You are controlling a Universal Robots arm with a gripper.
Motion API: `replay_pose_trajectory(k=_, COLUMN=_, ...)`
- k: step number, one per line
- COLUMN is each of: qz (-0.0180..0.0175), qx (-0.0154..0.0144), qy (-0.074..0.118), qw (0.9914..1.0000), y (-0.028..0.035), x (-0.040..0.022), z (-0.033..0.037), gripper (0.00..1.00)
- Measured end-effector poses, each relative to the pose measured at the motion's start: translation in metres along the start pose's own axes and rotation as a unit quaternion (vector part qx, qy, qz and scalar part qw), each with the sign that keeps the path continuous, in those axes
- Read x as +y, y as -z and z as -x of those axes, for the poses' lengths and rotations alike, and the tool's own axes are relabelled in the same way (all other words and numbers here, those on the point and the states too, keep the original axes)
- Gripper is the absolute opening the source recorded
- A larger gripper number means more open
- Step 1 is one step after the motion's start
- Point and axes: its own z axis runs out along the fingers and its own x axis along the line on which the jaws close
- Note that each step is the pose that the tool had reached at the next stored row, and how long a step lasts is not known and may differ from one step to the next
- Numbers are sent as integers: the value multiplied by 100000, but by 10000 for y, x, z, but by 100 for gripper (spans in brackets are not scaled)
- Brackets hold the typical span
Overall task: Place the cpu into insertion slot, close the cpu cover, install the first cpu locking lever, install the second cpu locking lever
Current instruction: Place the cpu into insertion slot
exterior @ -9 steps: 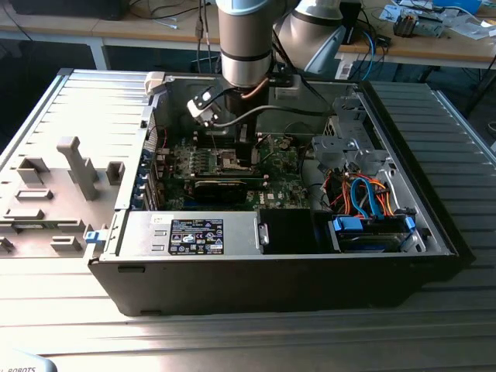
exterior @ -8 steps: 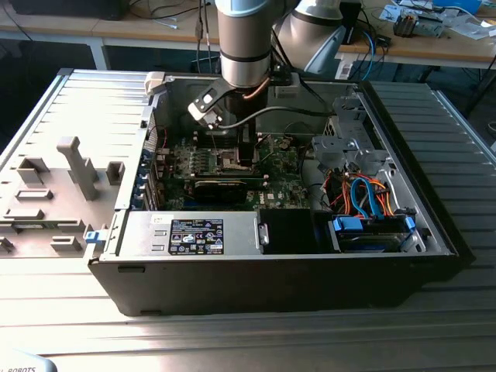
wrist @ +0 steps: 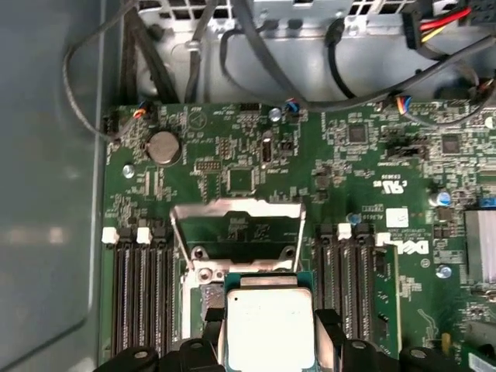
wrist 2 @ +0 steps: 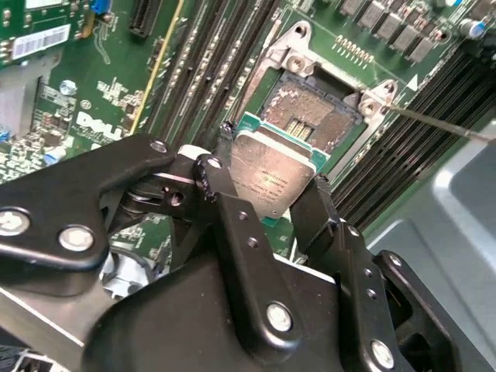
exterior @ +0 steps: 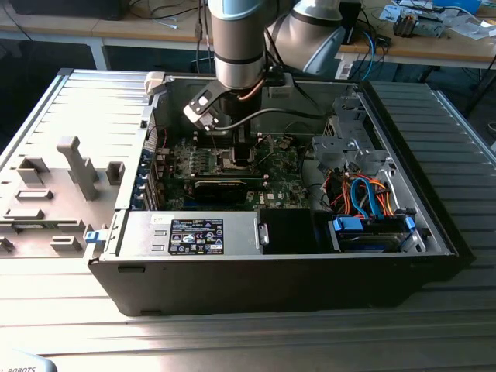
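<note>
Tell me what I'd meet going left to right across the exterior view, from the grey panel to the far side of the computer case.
Grey panel → blue clip → sticker → pincer, holding the cpu → metal cage.

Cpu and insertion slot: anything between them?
Nothing. In the second wrist view the cpu, clamped in the gripper, overlaps the near edge of the open insertion slot; no cable or part sits between them.
</note>
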Motion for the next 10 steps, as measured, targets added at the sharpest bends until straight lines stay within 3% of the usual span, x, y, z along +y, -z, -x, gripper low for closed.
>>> replay_pose_trajectory(k=4, qz=8, qx=9, qy=-88, qw=100000, y=-23, x=-75, z=-59, gripper=55)
replay_pose_trajectory(k=7, qz=9, qx=14, qy=-98, qw=100000, y=-23, x=-74, z=-59, gripper=55)
replay_pose_trajectory(k=10, qz=17, qx=-47, qy=-142, qw=100000, y=-77, x=-84, z=-62, gripper=55)
